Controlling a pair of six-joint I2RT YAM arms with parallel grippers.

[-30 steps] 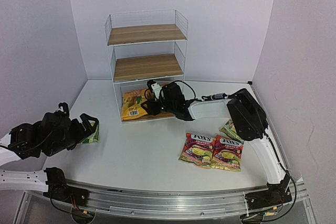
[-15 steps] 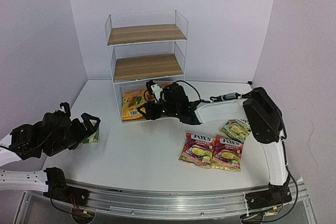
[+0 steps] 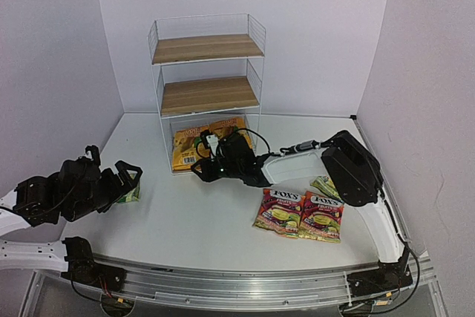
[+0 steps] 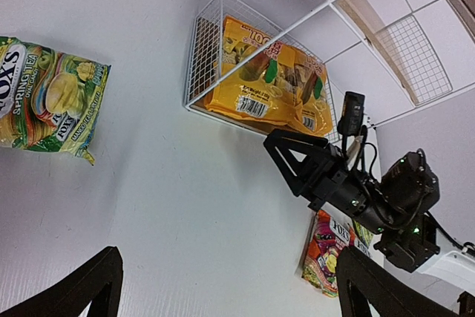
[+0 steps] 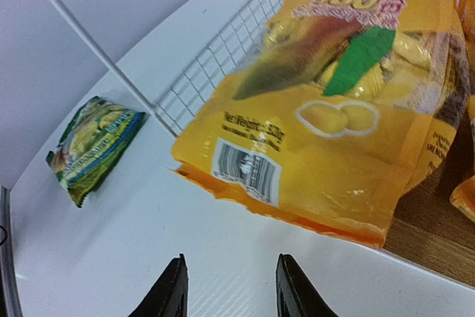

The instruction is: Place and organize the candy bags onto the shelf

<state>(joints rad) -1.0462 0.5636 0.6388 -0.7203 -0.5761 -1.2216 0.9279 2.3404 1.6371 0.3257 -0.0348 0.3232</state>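
Observation:
The white wire shelf (image 3: 208, 47) stands at the back. Two yellow-orange bags (image 3: 188, 151) (image 3: 227, 125) lie on its bottom board, the front one sticking out over the edge (image 5: 334, 109). My right gripper (image 3: 199, 169) is open and empty just in front of that bag (image 5: 231, 296). My left gripper (image 3: 130, 178) is open and empty (image 4: 230, 298) above a green bag (image 3: 132, 195) (image 4: 48, 102). Two red FOX'S bags (image 3: 280, 209) (image 3: 322, 217) lie side by side at front right. A second green bag (image 3: 323, 183) is partly hidden behind the right arm.
The shelf's upper two boards (image 3: 209, 94) carry nothing. The right arm stretches across the table from the right side to the shelf front. Walls close in the table on the left, back and right.
My right gripper has backed out of the shelf's bottom tier toward the front left, open and empty; the second yellow bag now shows on the board. The left arm has not moved.

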